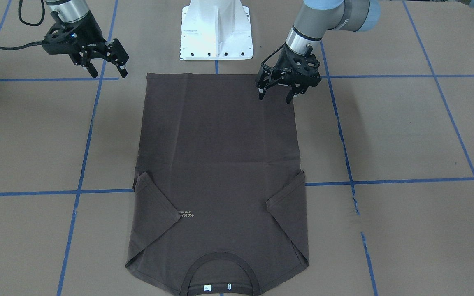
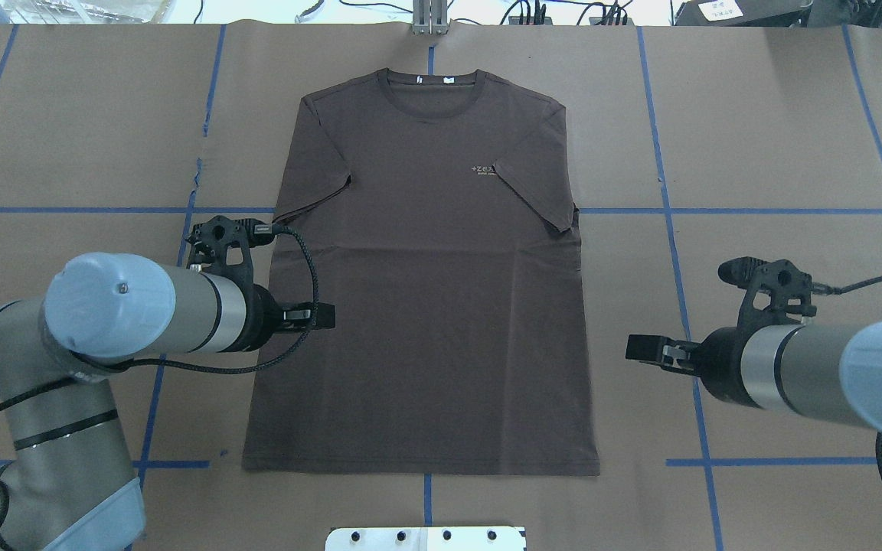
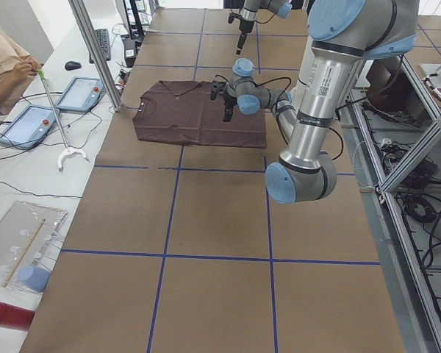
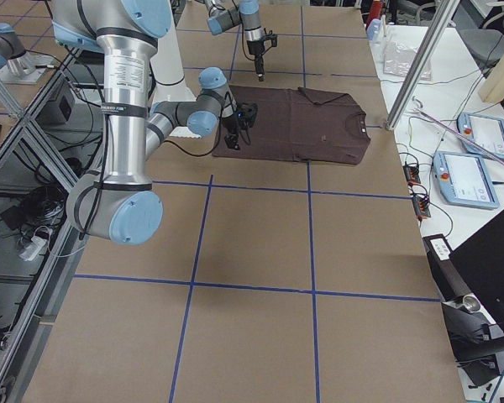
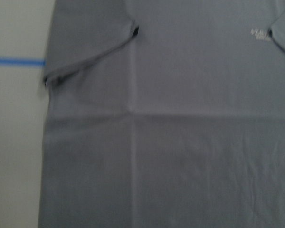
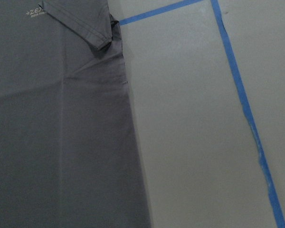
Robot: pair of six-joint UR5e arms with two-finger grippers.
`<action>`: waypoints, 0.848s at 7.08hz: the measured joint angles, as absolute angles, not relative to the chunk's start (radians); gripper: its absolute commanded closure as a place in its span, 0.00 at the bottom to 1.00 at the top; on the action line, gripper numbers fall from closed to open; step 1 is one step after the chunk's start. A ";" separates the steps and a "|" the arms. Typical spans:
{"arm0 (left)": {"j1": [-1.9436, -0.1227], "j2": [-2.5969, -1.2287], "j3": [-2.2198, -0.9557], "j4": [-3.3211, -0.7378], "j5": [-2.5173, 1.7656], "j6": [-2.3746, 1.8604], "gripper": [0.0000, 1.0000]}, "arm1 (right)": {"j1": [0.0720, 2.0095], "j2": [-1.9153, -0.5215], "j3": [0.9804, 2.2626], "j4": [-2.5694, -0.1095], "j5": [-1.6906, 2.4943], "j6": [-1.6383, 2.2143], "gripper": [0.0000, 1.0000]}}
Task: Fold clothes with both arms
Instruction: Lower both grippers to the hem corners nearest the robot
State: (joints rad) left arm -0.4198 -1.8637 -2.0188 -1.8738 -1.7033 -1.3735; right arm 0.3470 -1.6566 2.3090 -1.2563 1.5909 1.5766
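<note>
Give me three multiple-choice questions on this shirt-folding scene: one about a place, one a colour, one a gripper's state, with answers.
1. Where is the left gripper? A) over the collar B) over the side edge of the T-shirt near the hem C) on the white pedestal
2. What colour are the tape lines? A) red B) blue C) yellow
3. The right gripper is: A) shut on a sleeve B) shut on the hem C) open and empty
Answers: 1 B, it hangs above that corner; 2 B, the grid is blue; 3 C, its jaws stand apart beside the shirt.
</note>
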 measured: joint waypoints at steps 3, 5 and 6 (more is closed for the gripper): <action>-0.252 -1.763 -2.051 -1.875 -1.581 -1.520 0.19 | 0.253 -1.670 2.339 -1.255 1.515 1.640 0.00; -0.179 -1.704 -2.051 -1.875 -1.534 -1.563 0.27 | 0.248 -1.676 2.340 -1.256 1.511 1.643 0.00; -0.156 -1.689 -2.049 -1.876 -1.524 -1.577 0.30 | 0.247 -1.676 2.341 -1.256 1.511 1.643 0.00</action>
